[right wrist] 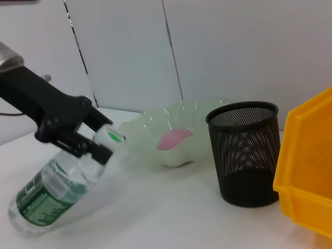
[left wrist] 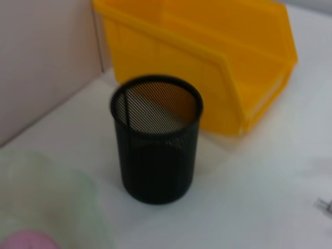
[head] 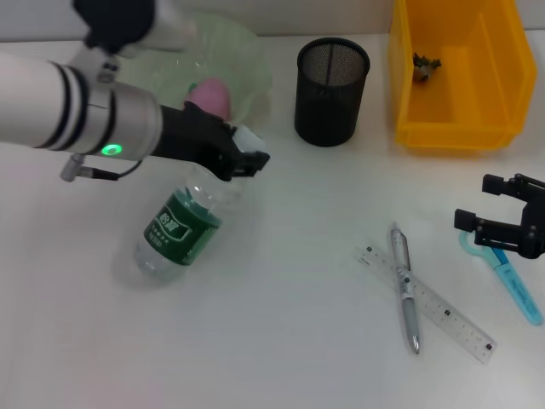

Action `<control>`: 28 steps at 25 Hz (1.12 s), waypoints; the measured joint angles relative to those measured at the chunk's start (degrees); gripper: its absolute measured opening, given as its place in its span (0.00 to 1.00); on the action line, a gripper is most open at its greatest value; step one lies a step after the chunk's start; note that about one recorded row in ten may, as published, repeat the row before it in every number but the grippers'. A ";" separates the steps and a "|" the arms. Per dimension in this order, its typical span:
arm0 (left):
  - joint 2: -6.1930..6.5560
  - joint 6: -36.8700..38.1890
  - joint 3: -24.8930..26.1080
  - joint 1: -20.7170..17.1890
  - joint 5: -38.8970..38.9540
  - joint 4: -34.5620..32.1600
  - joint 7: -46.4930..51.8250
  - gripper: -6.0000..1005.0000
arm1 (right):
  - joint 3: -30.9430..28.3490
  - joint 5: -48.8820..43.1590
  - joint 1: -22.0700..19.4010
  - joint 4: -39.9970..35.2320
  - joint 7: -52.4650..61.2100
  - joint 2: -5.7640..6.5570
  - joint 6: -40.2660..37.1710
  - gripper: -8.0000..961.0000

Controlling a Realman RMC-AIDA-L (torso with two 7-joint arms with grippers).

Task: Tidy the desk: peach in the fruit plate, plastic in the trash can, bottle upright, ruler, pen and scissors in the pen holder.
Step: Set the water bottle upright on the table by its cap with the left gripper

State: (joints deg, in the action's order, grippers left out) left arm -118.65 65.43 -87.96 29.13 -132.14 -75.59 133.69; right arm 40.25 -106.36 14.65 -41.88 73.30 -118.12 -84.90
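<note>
My left gripper (head: 244, 158) is shut on the neck of a clear bottle (head: 174, 230) with a green label. The bottle is tilted, its base on the table; it also shows in the right wrist view (right wrist: 52, 194) with the gripper (right wrist: 98, 142) at its cap. The pink peach (head: 213, 95) lies in the pale green fruit plate (head: 243, 47). A silver pen (head: 407, 290) lies across a clear ruler (head: 443, 311) at the front right. My right gripper (head: 477, 203) is open just above the blue scissors (head: 515, 281). The black mesh pen holder (head: 331, 79) stands empty at the back.
A yellow bin (head: 477, 51) stands at the back right with a small crumpled scrap (head: 423, 66) inside. The pen holder (left wrist: 155, 140) stands close to the bin (left wrist: 207, 62) and to the plate (left wrist: 46, 192).
</note>
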 joint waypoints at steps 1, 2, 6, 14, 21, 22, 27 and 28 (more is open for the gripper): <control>0.00 0.02 2.58 -2.08 3.03 -0.85 -3.10 0.45 | 0.00 0.00 0.06 0.00 0.07 0.00 -0.02 0.87; 0.00 0.04 3.32 -2.80 4.33 -1.04 -4.28 0.45 | 0.00 0.00 0.06 0.00 0.07 0.00 -0.02 0.87; 0.08 0.12 7.27 -6.68 11.02 -1.37 -10.29 0.45 | 0.20 0.00 0.39 -0.03 0.16 0.00 -0.11 0.87; 0.09 0.15 9.52 -11.56 14.30 -3.78 -14.53 0.45 | 0.35 0.00 0.72 -0.11 0.23 0.00 -0.31 0.87; 0.09 0.28 12.59 -15.24 19.51 -4.98 -19.14 0.45 | 0.46 0.01 1.02 -0.19 0.69 0.00 -0.36 0.87; 0.09 0.28 12.59 -15.24 19.51 -4.98 -19.14 0.45 | 0.46 0.01 1.02 -0.19 0.69 0.00 -0.36 0.87; 0.08 0.28 14.06 -17.20 21.82 -4.98 -22.38 0.45 | 0.44 0.01 1.13 -0.17 0.73 0.00 -0.36 0.87; 0.08 0.28 14.20 -17.26 22.04 -4.94 -22.59 0.45 | 0.44 0.01 1.18 -0.17 0.77 0.00 -0.36 0.87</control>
State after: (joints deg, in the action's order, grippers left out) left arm -118.56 65.70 -73.76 11.87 -110.10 -80.53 111.10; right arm 40.70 -106.34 15.83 -42.06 74.06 -118.13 -85.26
